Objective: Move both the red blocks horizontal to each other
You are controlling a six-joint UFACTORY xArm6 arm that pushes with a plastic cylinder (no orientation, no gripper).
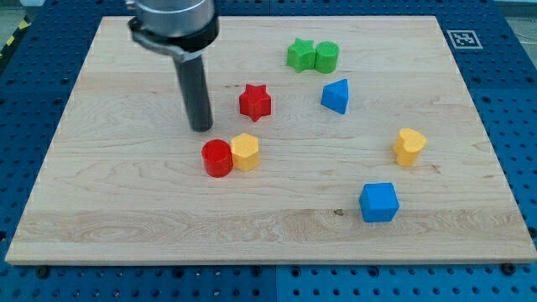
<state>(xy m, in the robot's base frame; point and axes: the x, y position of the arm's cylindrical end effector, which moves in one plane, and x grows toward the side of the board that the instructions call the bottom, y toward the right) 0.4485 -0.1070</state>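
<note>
A red star block point(255, 101) lies near the board's middle, toward the view's top. A red cylinder block point(217, 158) lies below and to the left of it, touching a yellow hexagonal block point(245, 152) on its right. My tip point(200, 128) rests on the board left of the red star and just above the red cylinder, a little to its left, touching neither. The dark rod rises from it to the arm's grey end at the view's top.
A green star point(300, 54) and a green cylinder point(326, 56) touch each other at the top. A blue triangular block point(336, 96) lies right of the red star. A yellow block point(409, 147) and a blue cube point(378, 201) lie at the right.
</note>
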